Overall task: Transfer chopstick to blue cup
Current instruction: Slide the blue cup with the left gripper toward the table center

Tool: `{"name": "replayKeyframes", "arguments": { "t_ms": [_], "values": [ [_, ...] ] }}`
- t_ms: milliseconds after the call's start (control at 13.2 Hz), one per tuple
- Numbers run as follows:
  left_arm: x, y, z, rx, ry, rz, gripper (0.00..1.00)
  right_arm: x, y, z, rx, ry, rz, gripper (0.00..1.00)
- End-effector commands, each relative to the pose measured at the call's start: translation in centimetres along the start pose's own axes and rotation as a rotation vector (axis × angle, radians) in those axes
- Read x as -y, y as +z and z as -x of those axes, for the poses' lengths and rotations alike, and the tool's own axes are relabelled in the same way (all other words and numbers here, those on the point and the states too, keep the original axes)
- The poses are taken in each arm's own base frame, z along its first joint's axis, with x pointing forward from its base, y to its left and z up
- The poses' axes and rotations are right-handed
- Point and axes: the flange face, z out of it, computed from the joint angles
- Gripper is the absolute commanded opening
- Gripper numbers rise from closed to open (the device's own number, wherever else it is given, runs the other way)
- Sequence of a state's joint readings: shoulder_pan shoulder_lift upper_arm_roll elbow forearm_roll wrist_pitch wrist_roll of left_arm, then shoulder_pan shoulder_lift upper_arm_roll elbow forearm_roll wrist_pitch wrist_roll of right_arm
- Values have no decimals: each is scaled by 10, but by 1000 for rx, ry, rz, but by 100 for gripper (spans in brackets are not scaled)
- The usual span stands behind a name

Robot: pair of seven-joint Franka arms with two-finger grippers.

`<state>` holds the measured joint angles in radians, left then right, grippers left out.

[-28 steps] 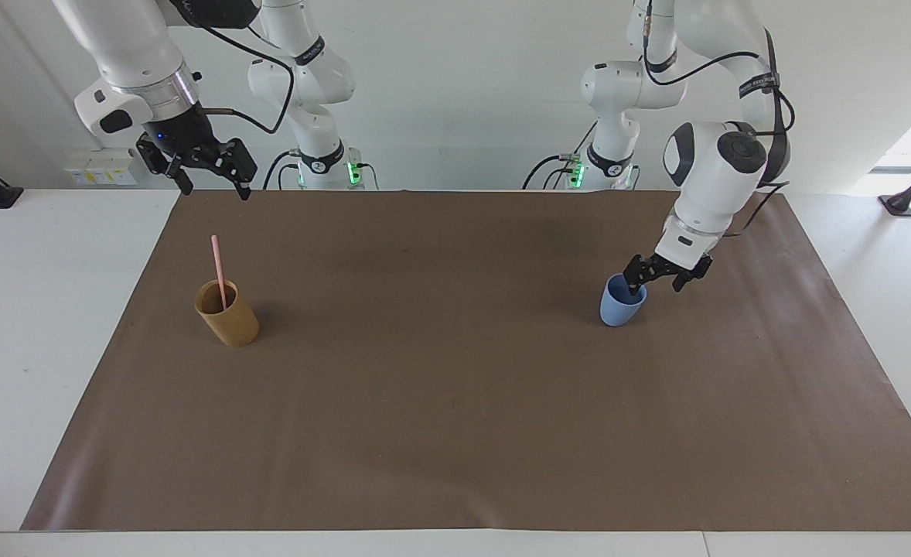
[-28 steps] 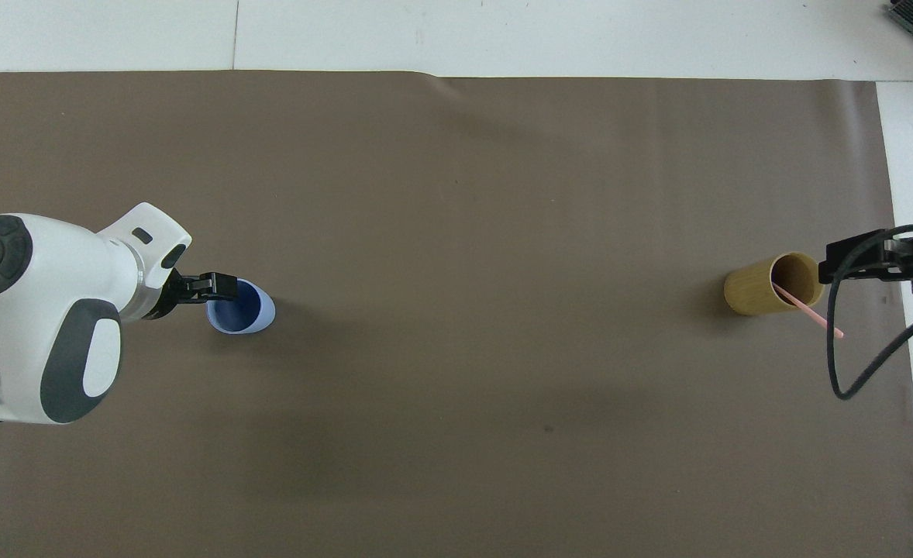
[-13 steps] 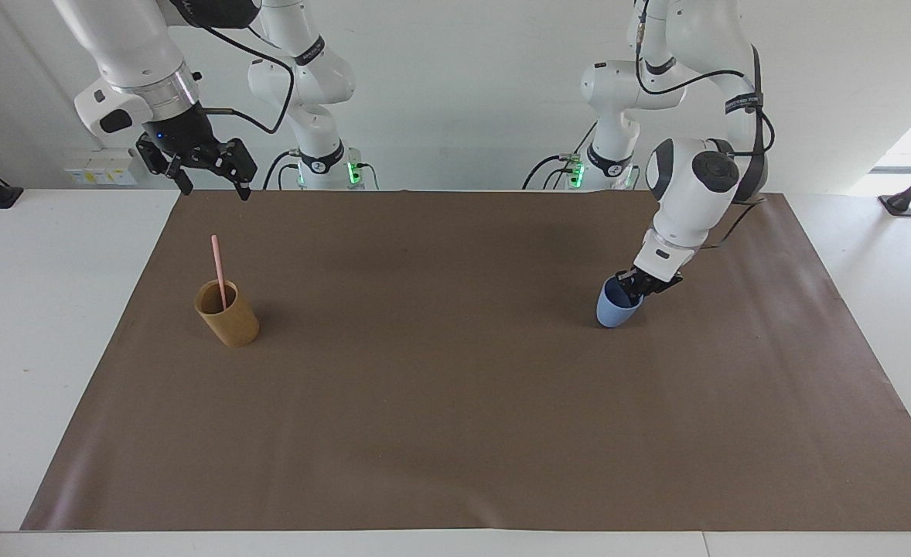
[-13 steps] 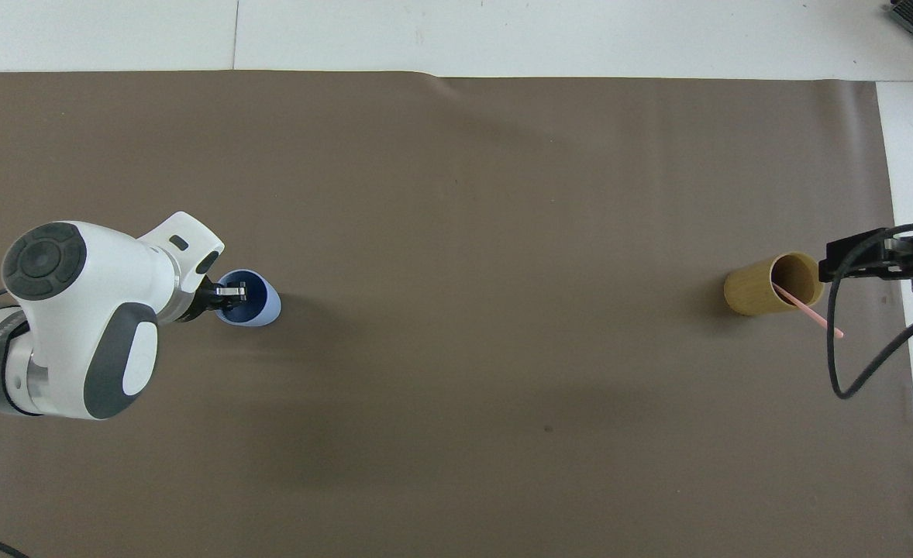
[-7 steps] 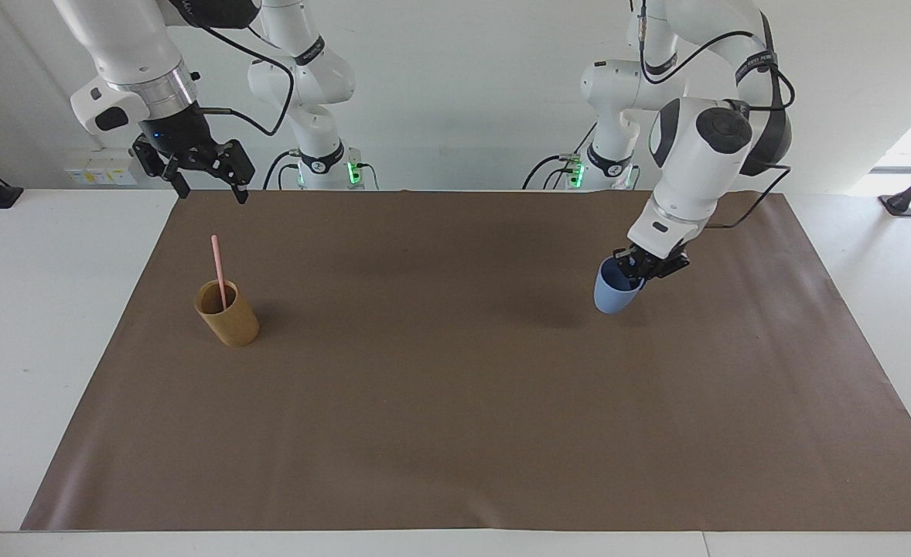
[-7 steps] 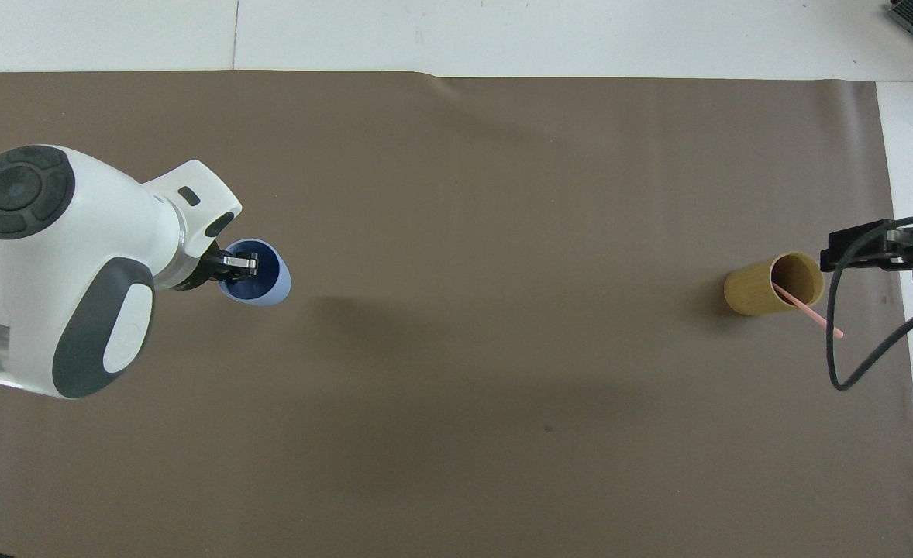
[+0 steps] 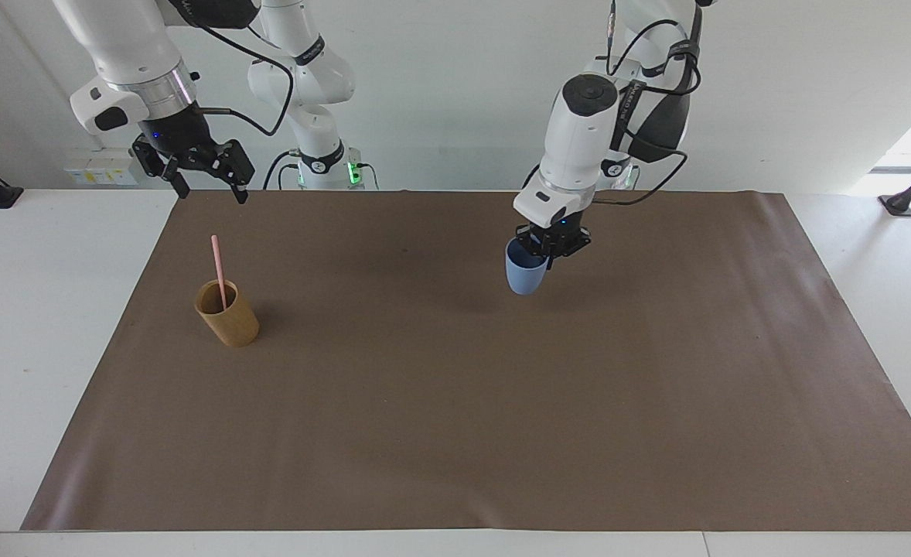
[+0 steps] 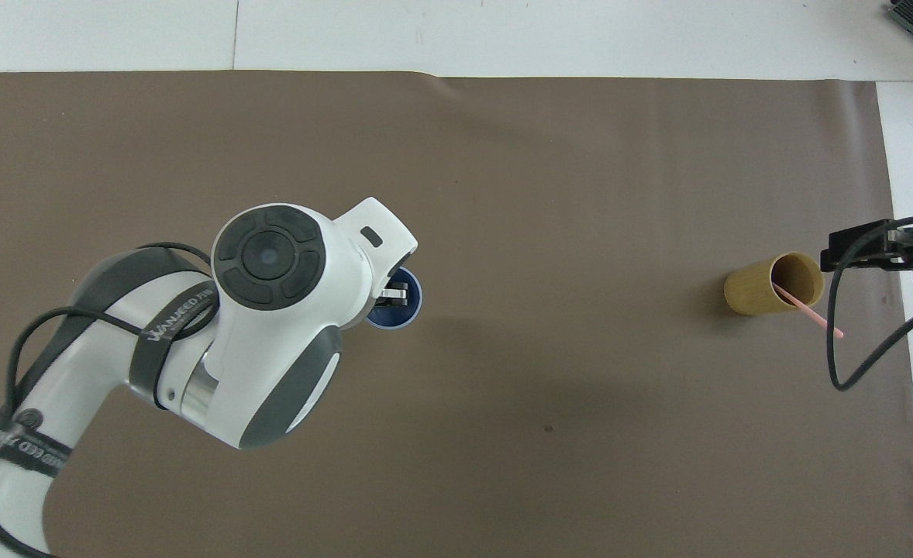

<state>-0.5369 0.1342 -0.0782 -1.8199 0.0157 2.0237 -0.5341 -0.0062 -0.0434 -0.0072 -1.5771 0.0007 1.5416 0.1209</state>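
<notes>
Franka arms at a brown-matted counter (image 7: 455,433): the left tool (image 7: 546,246), clamped on the rim of the blue cup (image 7: 523,272), holds it in the air over the mat's middle. One pale-pink chopstick (image 7: 218,271) stands in the tan holder (image 7: 227,314) toward the right arm's end, where the right tool (image 7: 206,182) hangs raised, fingers apart.

A robotics laboratory is shown. Two white Franka arms (image 7: 301,85) are mounted at the edge of a white counter (image 7: 46,309), which is covered by a plain brown mat (image 7: 455,418). Cables (image 7: 270,70) are looped along the arms, green status lights (image 7: 353,172) are lit at the bases, and a bare white wall (image 7: 455,93) is seen.
</notes>
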Motion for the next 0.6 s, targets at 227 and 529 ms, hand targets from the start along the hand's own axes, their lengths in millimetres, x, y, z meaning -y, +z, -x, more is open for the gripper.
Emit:
{"name": "replayKeyframes", "arguments": {
  "t_ms": [227, 529],
  "values": [
    [-83, 42, 10, -18, 20, 81, 0, -4, 1, 2, -11, -24, -13, 100],
    [-117, 73, 18, -12, 35, 78, 0, -4, 1, 3, -11, -23, -13, 100]
  ]
}}
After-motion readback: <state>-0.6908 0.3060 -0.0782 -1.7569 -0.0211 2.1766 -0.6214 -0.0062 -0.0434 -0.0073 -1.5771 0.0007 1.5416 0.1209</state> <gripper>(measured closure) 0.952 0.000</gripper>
